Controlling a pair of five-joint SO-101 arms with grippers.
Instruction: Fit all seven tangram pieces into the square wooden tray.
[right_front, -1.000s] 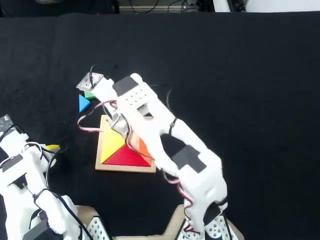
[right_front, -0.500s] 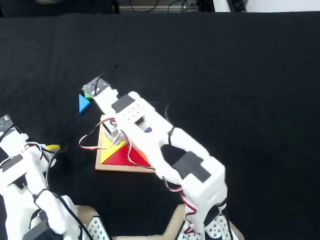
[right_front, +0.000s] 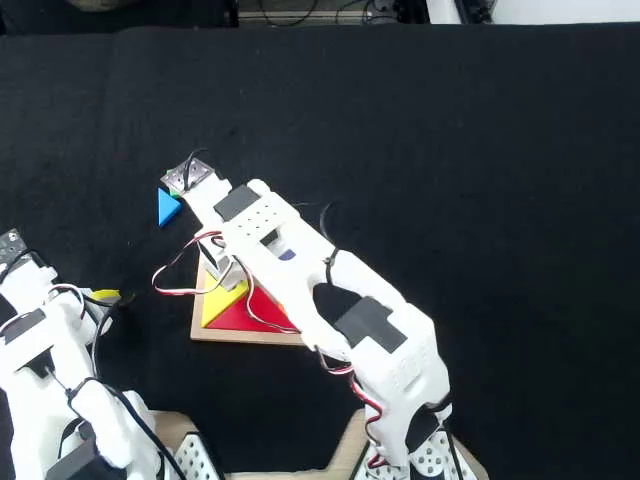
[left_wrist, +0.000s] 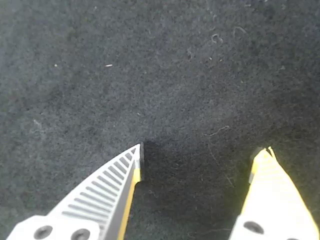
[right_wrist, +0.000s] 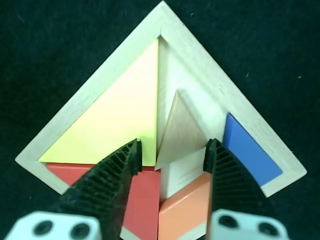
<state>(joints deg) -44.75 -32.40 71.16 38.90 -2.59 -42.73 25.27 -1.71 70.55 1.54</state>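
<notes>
The square wooden tray (right_front: 240, 337) (right_wrist: 200, 55) holds a large yellow triangle (right_wrist: 120, 115) (right_front: 218, 305), a red triangle (right_wrist: 140, 200) (right_front: 262, 315), an orange piece (right_wrist: 182, 215) and a blue piece (right_wrist: 250, 150). A pale wood-coloured triangle (right_wrist: 177, 132) lies in the tray's middle gap. My right gripper (right_wrist: 173, 144) hangs open just above it, one finger on each side, the piece close to one finger. Outside the tray, a small blue triangle (right_front: 168, 207) lies on the cloth beside a green sliver (right_front: 174, 190). My left gripper (left_wrist: 201, 148) (right_front: 108, 297) is open over bare cloth, left of the tray.
Black cloth covers the whole table (right_front: 480, 150), with wide free room at the back and right. The right arm (right_front: 300, 270) lies across the tray and hides most of it in the high view. Loose servo cables (right_front: 175, 265) loop beside the tray.
The right arm has sunk lower over the tray, now covering more of it and most of the green piece. The left arm has stayed put.
</notes>
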